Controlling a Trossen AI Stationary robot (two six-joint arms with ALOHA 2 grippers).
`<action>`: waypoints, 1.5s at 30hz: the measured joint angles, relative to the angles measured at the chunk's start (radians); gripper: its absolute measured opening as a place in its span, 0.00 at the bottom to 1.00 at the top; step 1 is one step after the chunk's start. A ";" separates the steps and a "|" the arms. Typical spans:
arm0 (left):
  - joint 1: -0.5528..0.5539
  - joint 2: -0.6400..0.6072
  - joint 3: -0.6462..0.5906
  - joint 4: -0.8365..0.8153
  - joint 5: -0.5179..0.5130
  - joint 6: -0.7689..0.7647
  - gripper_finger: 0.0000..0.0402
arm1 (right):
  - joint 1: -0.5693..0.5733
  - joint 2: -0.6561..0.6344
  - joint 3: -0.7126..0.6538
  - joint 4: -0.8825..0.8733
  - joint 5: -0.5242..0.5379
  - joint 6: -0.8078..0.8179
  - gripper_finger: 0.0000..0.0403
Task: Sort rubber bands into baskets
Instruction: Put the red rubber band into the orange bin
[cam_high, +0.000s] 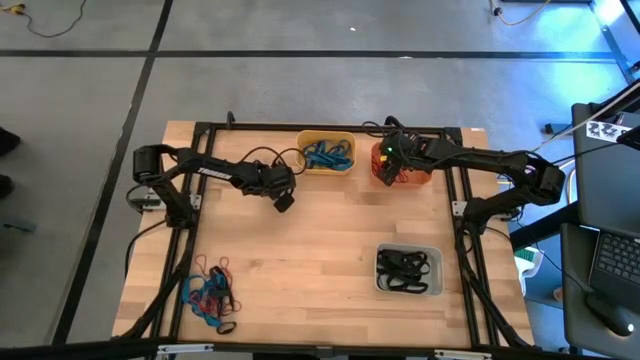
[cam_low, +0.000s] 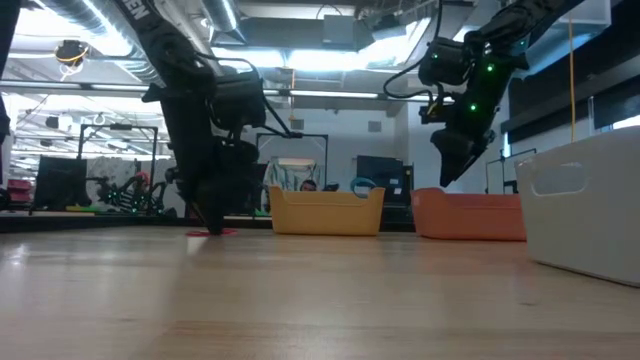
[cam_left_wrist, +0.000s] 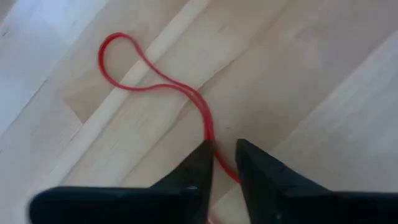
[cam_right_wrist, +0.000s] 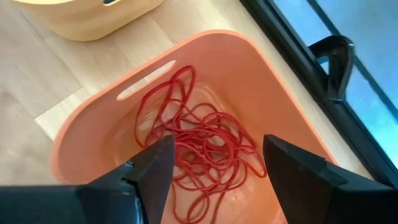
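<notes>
A single red rubber band (cam_left_wrist: 134, 87) lies flat on the wooden table, near the yellow basket (cam_high: 326, 152) that holds blue bands. My left gripper (cam_left_wrist: 224, 149) stands tips-down on the table (cam_high: 285, 203), its fingers a narrow gap apart with one end of the band running between them. My right gripper (cam_right_wrist: 217, 149) hangs open above the orange basket (cam_right_wrist: 261, 68), holding nothing. Several red bands (cam_right_wrist: 205, 155) lie tangled on that basket's floor. The grey basket (cam_high: 408, 270) holds black bands. My left gripper comes at the red band's near end (cam_left_wrist: 211, 134) slanting down from above, one finger on each side of the strand. The band lies slack on the table. Whether the fingers touch it, I cannot tell.
A loose pile of blue, red and black bands (cam_high: 210, 295) lies at the table's near left corner. A black frame (cam_high: 300, 128) runs along the far edge and down both sides. The middle of the table is bare wood.
</notes>
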 joint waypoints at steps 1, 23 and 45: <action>0.000 0.000 0.000 0.000 0.002 0.015 0.13 | 0.000 0.000 0.000 0.001 -0.007 0.000 0.60; -0.134 0.007 0.067 -0.076 0.028 0.098 0.01 | 0.327 0.000 0.000 0.263 -0.101 -0.132 0.60; -0.185 -0.047 0.161 -0.223 -0.033 0.161 0.10 | 0.399 0.048 0.001 0.548 -0.134 -0.240 0.60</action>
